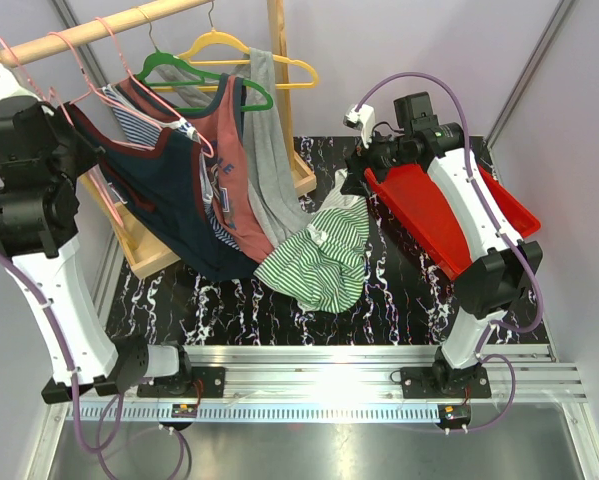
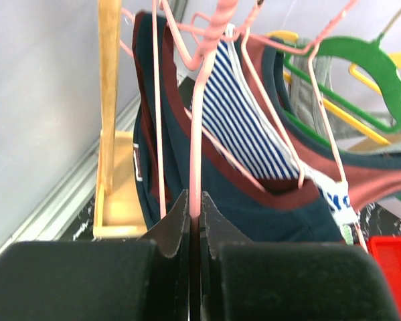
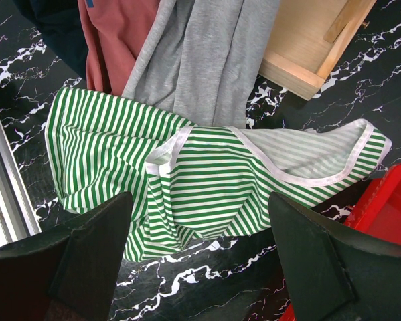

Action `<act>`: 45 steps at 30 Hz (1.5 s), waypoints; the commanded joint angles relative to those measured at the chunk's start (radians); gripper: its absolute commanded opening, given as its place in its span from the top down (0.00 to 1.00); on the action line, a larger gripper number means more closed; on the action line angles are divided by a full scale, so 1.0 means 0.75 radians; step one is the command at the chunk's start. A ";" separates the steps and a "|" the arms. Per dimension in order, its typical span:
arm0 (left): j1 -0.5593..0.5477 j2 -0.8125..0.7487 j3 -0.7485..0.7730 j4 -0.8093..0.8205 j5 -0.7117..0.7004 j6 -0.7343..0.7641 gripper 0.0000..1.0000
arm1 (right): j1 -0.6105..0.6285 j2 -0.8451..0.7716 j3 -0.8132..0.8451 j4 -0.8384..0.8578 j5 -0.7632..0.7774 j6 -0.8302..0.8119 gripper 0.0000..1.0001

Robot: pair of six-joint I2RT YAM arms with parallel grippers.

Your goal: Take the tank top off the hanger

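right end effector (image 3: 199, 208): jaws wide apart, gripping nothing, right above the striped top (image 3: 207, 174).
striped top: crumpled on the marble surface (image 3: 19, 67).
left end effector (image 2: 195, 204): clamped tight on the wire of the pink hanger (image 2: 197, 134).
navy tank top (image 2: 254, 207): draped on that pink hanger.

Hung tops (image 1: 179, 190) on rail (image 1: 99, 30), rear left, above rack base (image 1: 149, 255); loose top (image 1: 324, 260) on table (image 1: 229, 310), centre, before them, left of bin (image 1: 409, 200)
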 commanded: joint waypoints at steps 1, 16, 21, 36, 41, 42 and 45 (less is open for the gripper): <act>-0.006 0.018 0.030 0.198 -0.079 0.069 1.00 | 0.015 -0.017 0.020 0.018 0.018 -0.019 0.10; 0.002 0.226 0.028 0.427 -0.118 0.094 1.00 | 0.015 -0.015 0.022 0.010 0.031 -0.023 0.10; 0.035 0.304 0.051 0.446 -0.078 0.069 1.00 | 0.015 -0.023 0.013 0.008 0.039 -0.034 0.10; 0.115 0.357 -0.021 0.441 -0.030 0.035 1.00 | 0.015 -0.037 -0.013 0.029 0.039 -0.025 0.10; 0.139 0.308 -0.119 0.456 -0.014 0.012 1.00 | 0.015 -0.041 -0.021 0.045 0.027 -0.019 0.10; 0.143 0.302 -0.137 0.454 -0.010 0.008 1.00 | 0.015 -0.045 -0.025 0.051 0.027 -0.017 0.10; 0.156 0.284 -0.186 0.452 0.016 -0.004 1.00 | 0.015 -0.055 -0.042 0.063 0.022 -0.017 0.10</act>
